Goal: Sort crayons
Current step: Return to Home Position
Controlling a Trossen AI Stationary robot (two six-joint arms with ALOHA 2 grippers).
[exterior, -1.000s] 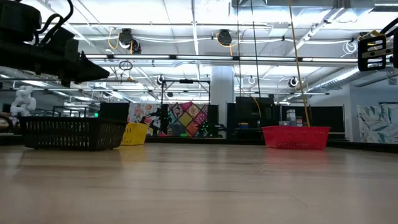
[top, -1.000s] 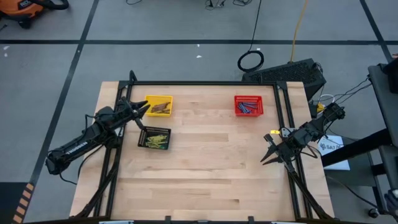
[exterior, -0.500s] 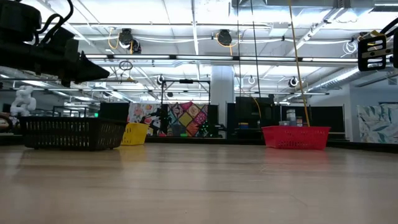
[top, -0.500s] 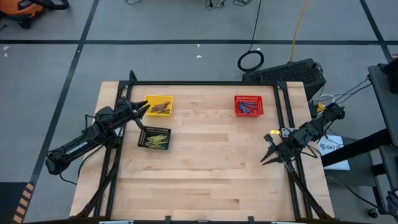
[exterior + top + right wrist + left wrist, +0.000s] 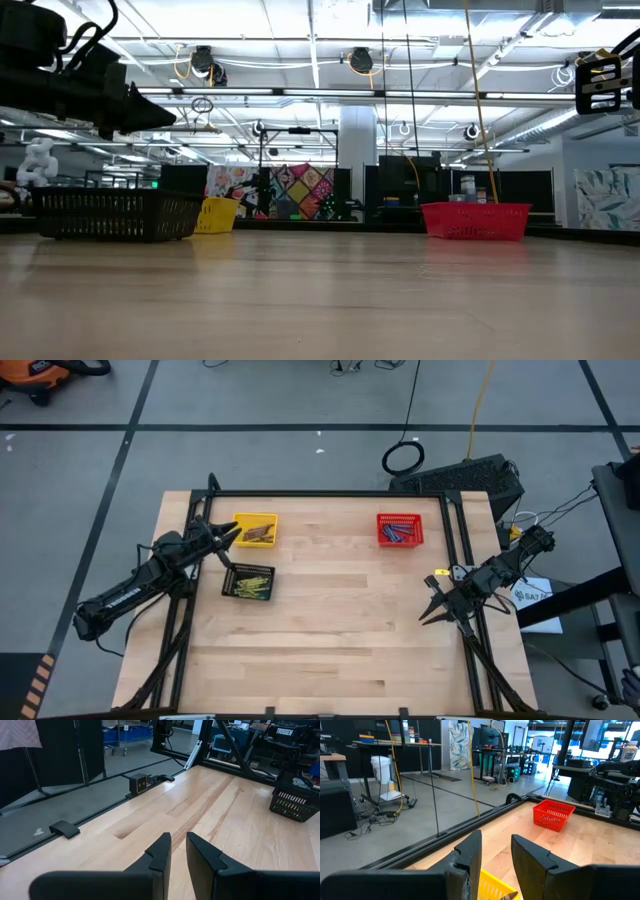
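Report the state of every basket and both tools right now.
yellow basket: upright, holds brown crayons.
black basket: upright, holds green crayons.
red basket: upright, holds blue crayons.
left tool: open, empty, raised beside the yellow basket.
right tool: open, empty, by the table's right edge.

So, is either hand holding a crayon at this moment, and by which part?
Nothing is held. The left hand, beside the yellow basket, and the right hand, near the right edge of the table, are both open and empty.
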